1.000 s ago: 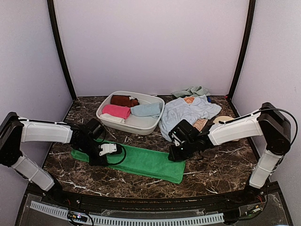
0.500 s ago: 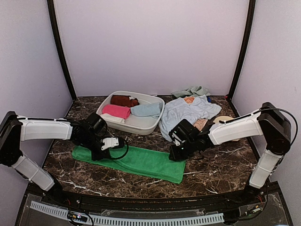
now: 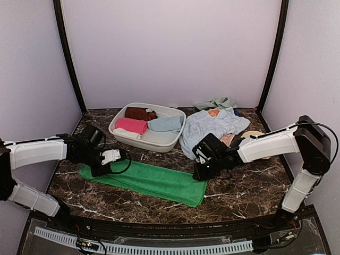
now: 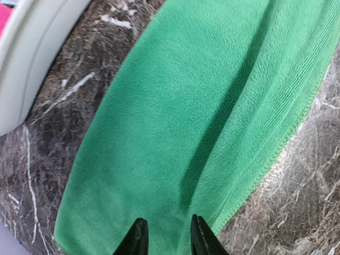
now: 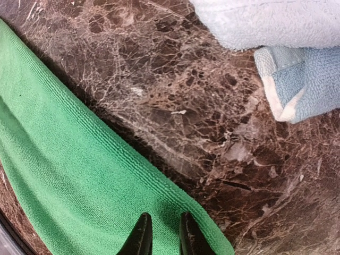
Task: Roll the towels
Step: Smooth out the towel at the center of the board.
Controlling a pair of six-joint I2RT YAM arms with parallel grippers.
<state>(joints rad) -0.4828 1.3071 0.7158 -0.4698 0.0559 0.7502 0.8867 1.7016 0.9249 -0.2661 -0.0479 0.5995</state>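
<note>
Green towel (image 3: 143, 180) flat on table (image 3: 249, 191), narrow strip, long axis 9-to-3, right end dipping toward 4. Left gripper (image 4: 169, 239) over 9 o'clock end. Right gripper (image 5: 163, 236) at 3 o'clock end, by far edge. Both jaws nearly together, green showing in gap; pinching or hovering, cannot tell. Judgement: roll must travel along long axis; each arm nearest its own end.

no legible text, label, brand or number anywhere: green towel (image 3: 154, 182), basin (image 3: 159, 142) plain.
</note>
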